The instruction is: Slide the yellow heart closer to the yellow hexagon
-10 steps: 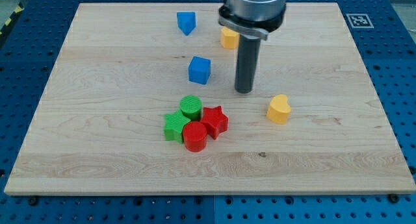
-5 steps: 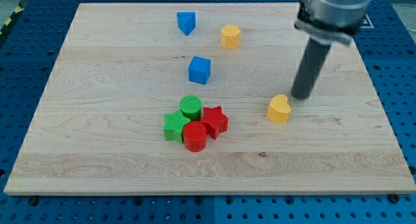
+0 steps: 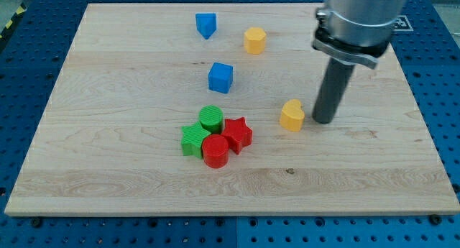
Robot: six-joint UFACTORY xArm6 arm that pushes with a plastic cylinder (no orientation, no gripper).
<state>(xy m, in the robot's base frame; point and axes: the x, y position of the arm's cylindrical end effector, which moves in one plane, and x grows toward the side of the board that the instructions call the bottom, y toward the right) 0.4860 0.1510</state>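
Observation:
The yellow heart (image 3: 292,115) lies on the wooden board right of centre. The yellow hexagon (image 3: 254,40) sits near the view's top, above and left of the heart. My tip (image 3: 323,121) rests on the board just right of the heart, close to it or touching it. The rod rises from it to the arm's grey body at the view's top right.
A blue cube (image 3: 221,77) lies between the heart and the hexagon, to their left. A blue block (image 3: 205,24) sits near the top edge. A cluster of a green cylinder (image 3: 210,118), green star (image 3: 193,139), red star (image 3: 238,133) and red cylinder (image 3: 215,152) lies left of the heart.
My tip swung from the board's centre to the heart's right side, then moved left. The yellow heart slid left and slightly up. The other blocks have not moved.

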